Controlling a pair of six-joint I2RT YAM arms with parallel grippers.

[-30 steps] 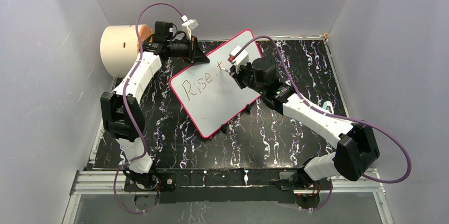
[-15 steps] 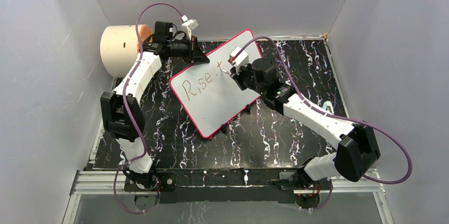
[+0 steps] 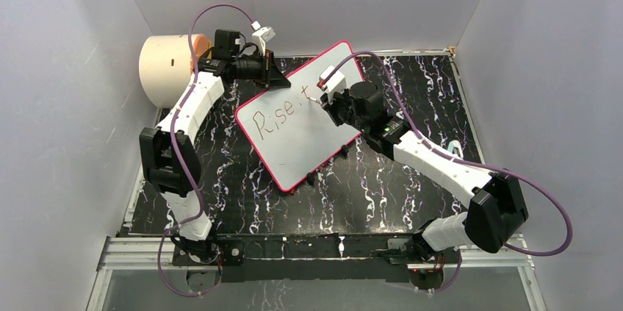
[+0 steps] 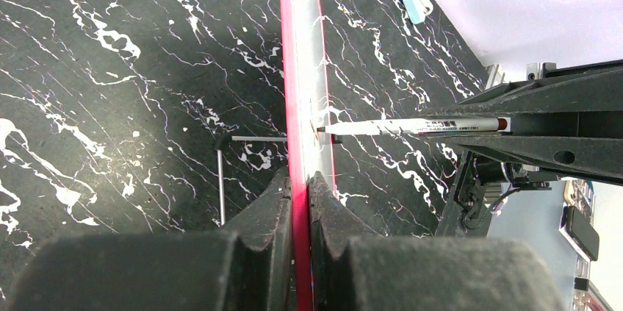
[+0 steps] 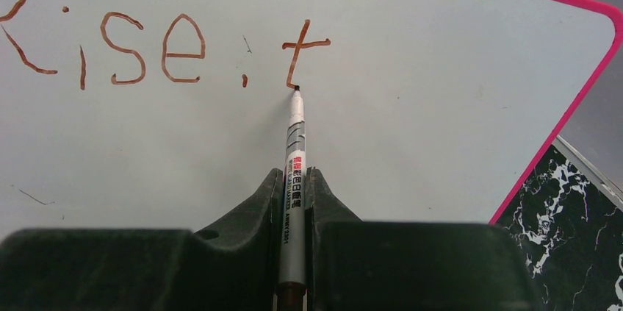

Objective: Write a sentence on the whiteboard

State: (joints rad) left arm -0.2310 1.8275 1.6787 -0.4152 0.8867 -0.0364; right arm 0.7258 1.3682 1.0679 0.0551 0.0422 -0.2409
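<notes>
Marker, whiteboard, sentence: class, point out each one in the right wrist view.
marker (image 5: 296, 134), right wrist view, on its pale barrel.
whiteboard (image 5: 441, 105), right wrist view, on its bare white face.
sentence (image 5: 300, 45), right wrist view, where the t's strokes cross.

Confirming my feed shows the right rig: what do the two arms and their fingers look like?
Both arms match: the left arm and right arm have white link shells with chunky black joint housings. A purple cable loops along each to a small white connector block near the wrist. The left gripper and right gripper have matte black, wedge-shaped fingers.
</notes>
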